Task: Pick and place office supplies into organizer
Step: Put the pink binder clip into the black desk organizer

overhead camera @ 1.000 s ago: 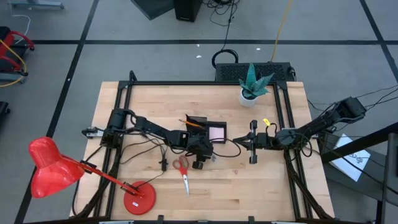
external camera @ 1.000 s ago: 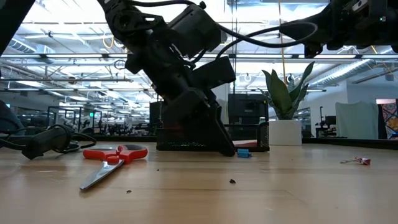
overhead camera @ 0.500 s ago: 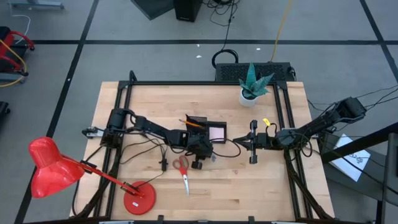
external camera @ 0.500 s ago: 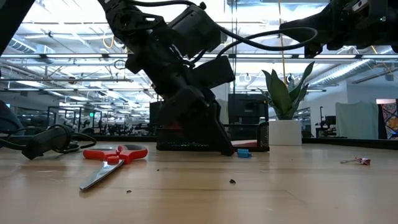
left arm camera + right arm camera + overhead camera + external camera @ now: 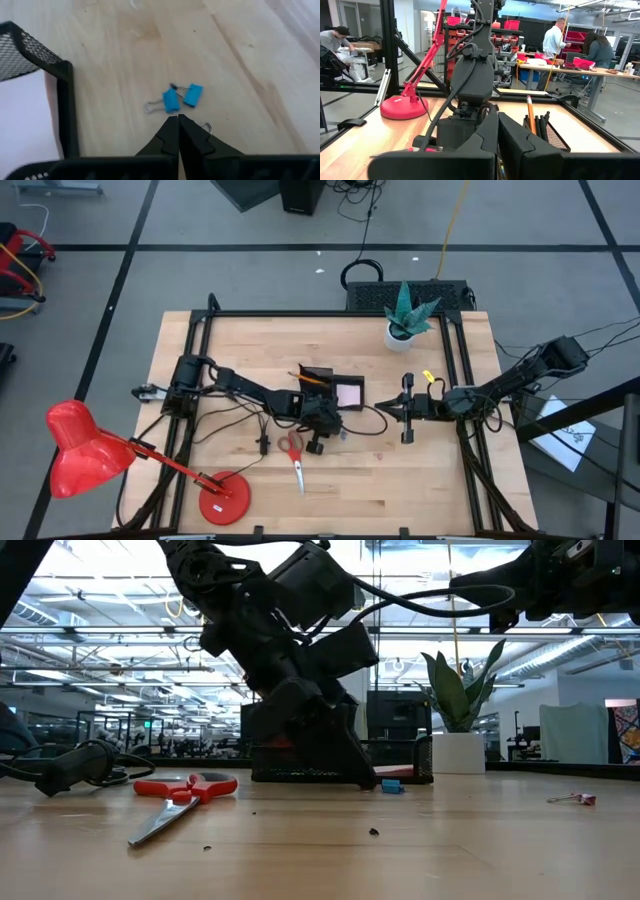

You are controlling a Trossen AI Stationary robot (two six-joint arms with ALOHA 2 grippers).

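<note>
Pale matt wood table [image 5: 125, 45], black wire-mesh organizer [image 5: 30, 50], blue clips [image 5: 181, 97]

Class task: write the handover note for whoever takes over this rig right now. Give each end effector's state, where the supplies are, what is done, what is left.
Left end effector: shut, empty, tips just short of the blue clips beside the organizer.
Right end effector: shut, empty, waiting right of the organizer.
Done: pencils and pink sticky pad in the organizer.
Left: clips, scissors, small pink-red piece, all on the table.

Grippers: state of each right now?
Left gripper: shut, empty, tips just short of two small blue binder clips on the wooden table.
Right gripper: shut, empty, waiting at table's right.
</note>
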